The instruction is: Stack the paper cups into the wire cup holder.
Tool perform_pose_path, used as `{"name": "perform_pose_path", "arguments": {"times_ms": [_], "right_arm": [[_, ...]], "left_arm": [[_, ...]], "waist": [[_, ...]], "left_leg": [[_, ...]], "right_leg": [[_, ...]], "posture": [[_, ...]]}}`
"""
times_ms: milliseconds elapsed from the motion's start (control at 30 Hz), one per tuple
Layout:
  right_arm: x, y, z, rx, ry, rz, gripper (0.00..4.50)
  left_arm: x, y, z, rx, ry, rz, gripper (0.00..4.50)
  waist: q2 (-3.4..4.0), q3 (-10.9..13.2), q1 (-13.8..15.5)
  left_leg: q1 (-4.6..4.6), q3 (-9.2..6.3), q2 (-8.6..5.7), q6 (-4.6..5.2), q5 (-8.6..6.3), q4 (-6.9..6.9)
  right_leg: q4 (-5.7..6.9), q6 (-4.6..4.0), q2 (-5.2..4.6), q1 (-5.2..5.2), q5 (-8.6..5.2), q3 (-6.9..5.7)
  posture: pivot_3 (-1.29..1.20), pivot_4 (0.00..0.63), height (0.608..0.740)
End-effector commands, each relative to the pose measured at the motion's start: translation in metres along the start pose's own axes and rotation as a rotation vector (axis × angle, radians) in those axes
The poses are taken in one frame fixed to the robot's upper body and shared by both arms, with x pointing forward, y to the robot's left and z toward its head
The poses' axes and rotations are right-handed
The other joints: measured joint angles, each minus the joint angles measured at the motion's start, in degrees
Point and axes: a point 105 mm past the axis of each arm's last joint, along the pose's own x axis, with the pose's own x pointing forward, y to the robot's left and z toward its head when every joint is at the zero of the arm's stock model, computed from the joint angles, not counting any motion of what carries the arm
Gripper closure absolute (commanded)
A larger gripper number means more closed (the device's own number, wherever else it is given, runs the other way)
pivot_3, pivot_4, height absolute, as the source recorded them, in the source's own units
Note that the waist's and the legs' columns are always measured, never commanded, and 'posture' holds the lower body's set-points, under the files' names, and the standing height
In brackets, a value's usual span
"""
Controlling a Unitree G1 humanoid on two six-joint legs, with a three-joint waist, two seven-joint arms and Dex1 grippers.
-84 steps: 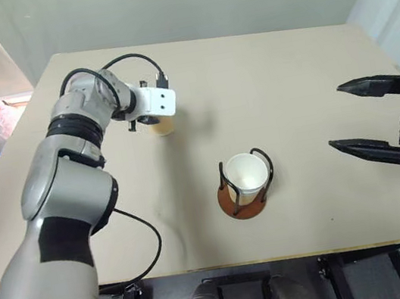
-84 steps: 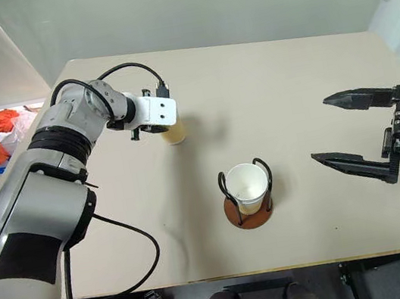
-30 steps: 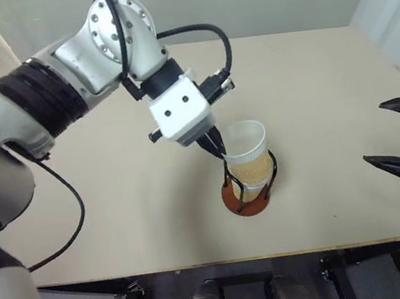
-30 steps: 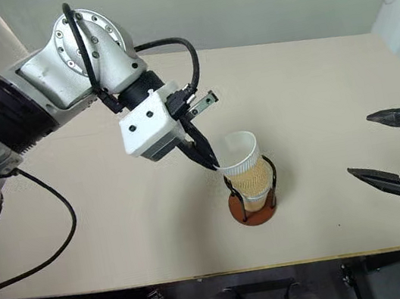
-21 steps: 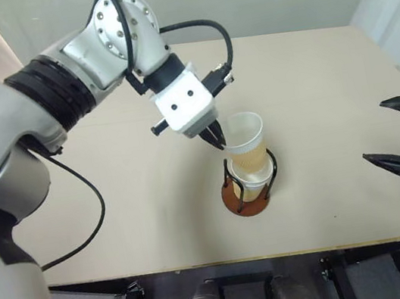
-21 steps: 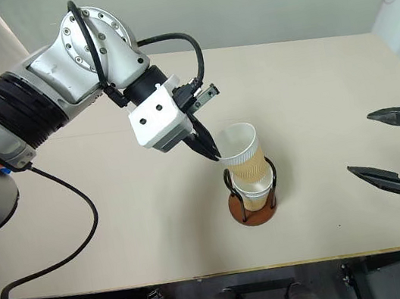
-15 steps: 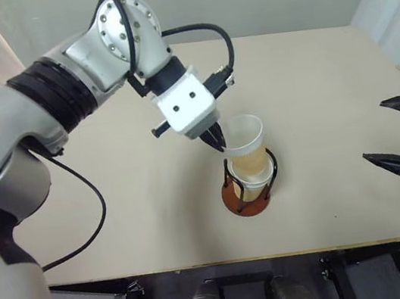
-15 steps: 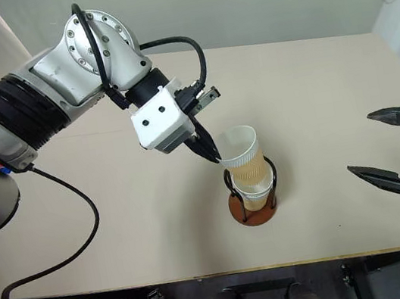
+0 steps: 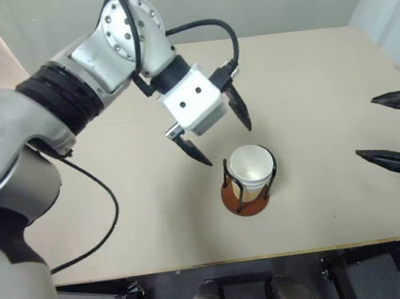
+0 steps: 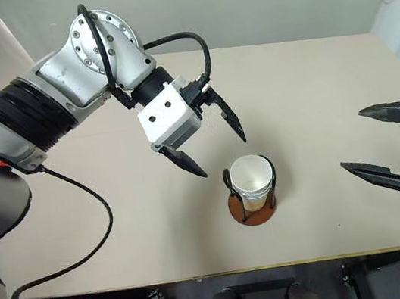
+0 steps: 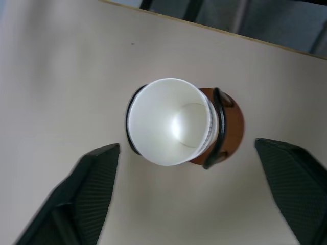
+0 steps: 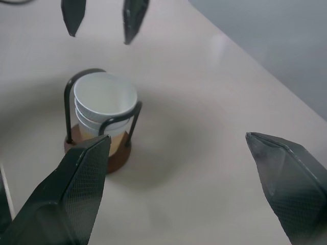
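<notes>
The paper cups [image 10: 251, 178] sit nested in the wire cup holder [image 10: 252, 206], which stands on the tabletop [image 10: 314, 99] near the middle of its near edge. From the right wrist view I count three white rims one inside the other, so I judge all the cups are in. The top rim looks level and sits between the two black hoops, none of it caught on the wire as far as I can see.

My left gripper [image 9: 216, 133] hangs above the stack, a little toward the far-left side of it, fingers spread wide and touching nothing. My right gripper [image 10: 391, 146] waits well apart near the right edge of the tabletop, also spread wide and empty.

The step in hand, as I read it, is the release and pull-away. To do it well I would lift the left gripper straight up before swinging it off, keeping both fingers clear of the hoops and the top rim, since a light holder like this would probably tip at a nudge. I would go slowly and check the wrist view for contact.
</notes>
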Motion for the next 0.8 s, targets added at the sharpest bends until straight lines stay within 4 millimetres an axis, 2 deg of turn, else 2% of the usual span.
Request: {"name": "perform_pose_path", "arguments": {"times_ms": [33,100,133,233,367,467,633,700,800], "right_arm": [[0.010,-0.008,0.003,-0.034,-0.030,0.048,0.00],[0.018,-0.014,0.000,-0.032,-0.037,0.081,0.00],[0.022,-0.018,-0.004,-0.028,-0.027,0.092,0.00],[0.027,-0.027,-0.013,-0.019,-0.011,0.126,0.00],[0.030,-0.039,-0.025,0.003,-0.009,0.156,0.00],[0.036,-0.051,-0.041,0.035,0.009,0.164,0.00],[0.027,-0.078,-0.064,0.044,0.057,0.085,0.00],[0.024,-0.086,-0.067,0.040,0.061,0.063,0.00],[0.022,-0.092,-0.069,0.036,0.062,0.058,0.00]], "left_arm": [[-0.020,-0.003,-0.004,-0.125,-0.042,0.110,0.01],[-0.033,-0.021,-0.014,-0.282,-0.099,0.201,0.01],[-0.041,-0.033,-0.019,-0.375,-0.129,0.253,0.01],[-0.061,-0.072,-0.033,-0.623,-0.178,0.378,0.01],[-0.069,-0.120,-0.034,-0.888,-0.253,0.539,0.01],[-0.069,-0.161,-0.038,-1.095,-0.269,0.666,0.01],[-0.066,-0.204,-0.039,-1.262,-0.201,0.799,0.01],[-0.067,-0.213,-0.033,-1.285,-0.189,0.841,0.01],[-0.072,-0.221,-0.027,-1.299,-0.167,0.897,0.01]], "waist": [[0.08,-0.04,-0.44],[0.15,-0.08,-0.91],[0.16,-0.08,-1.01],[0.30,-0.14,-1.44],[0.33,-0.16,-1.42],[0.33,-0.17,-1.09],[0.31,-0.18,-0.73],[0.31,-0.18,-0.80],[0.30,-0.18,-0.98]], "left_leg": [[0.03,0.02,0.01,-0.06,0.04,0.00],[0.05,0.04,0.06,-0.26,0.20,-0.04],[0.05,0.07,0.09,-0.66,0.51,-0.07],[0.06,0.12,0.15,-0.71,0.67,-0.25],[0.02,0.06,0.18,-0.79,0.73,-0.35],[-0.01,-0.03,0.15,-0.79,0.73,-0.34],[0.11,-0.14,0.17,-0.95,0.83,-0.36],[0.14,-0.14,0.20,-1.02,0.91,-0.39],[0.20,-0.13,0.25,-1.08,0.95,-0.42]], "right_leg": [[0.01,0.01,0.01,0.01,0.00,0.01],[0.01,0.03,0.04,-0.03,0.02,0.03],[0.01,0.03,0.10,-0.05,0.02,0.04],[0.00,0.02,0.21,-0.16,0.02,0.00],[-0.09,-0.03,0.27,-0.26,-0.04,0.02],[-0.09,-0.07,0.24,-0.25,-0.09,0.00],[0.05,-0.33,0.22,-0.20,-0.08,-0.10],[0.16,-0.47,0.22,-0.20,-0.03,-0.11],[0.35,-1.21,0.28,-0.26,-0.24,-0.15]], "posture": [[0.00,0.150,0.740],[0.00,0.150,0.740],[0.00,0.150,0.740],[0.00,0.150,0.740],[0.00,0.150,0.740],[0.00,0.150,0.740],[0.00,0.150,0.740],[0.00,0.150,0.740],[0.00,0.150,0.740]]}}
